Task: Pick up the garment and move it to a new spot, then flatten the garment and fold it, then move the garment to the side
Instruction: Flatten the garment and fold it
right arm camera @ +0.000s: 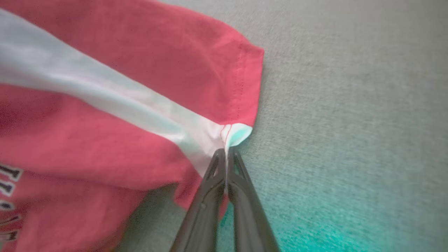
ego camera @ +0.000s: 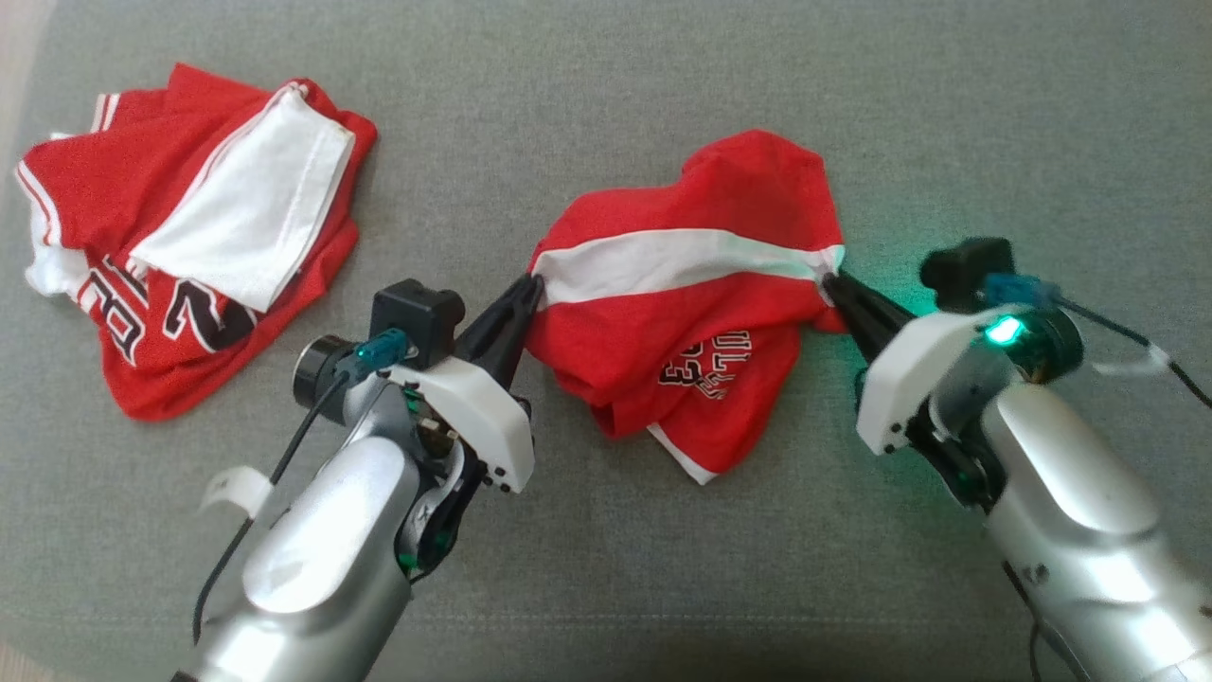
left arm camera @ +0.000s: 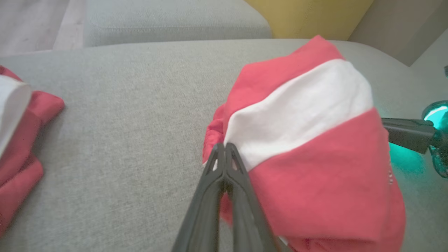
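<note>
A red garment point(ego camera: 691, 303) with a white band and dark lettering lies bunched in the middle of the grey cushion. My left gripper point(ego camera: 533, 282) is shut on the white band's left end; in the left wrist view the gripper point(left arm camera: 223, 147) pinches the garment point(left arm camera: 308, 140) at its edge. My right gripper point(ego camera: 833, 280) is shut on the band's right end; the right wrist view shows the gripper point(right arm camera: 225, 152) clamping the white hem corner of the garment point(right arm camera: 122, 105). The cloth stretches between the two grips.
A second red and white jersey point(ego camera: 189, 237) lies crumpled at the far left of the grey cushion point(ego camera: 606, 95). In the left wrist view a yellow cushion point(left arm camera: 308, 17) stands behind, and the right gripper's fingers point(left arm camera: 406, 133) show at the right edge.
</note>
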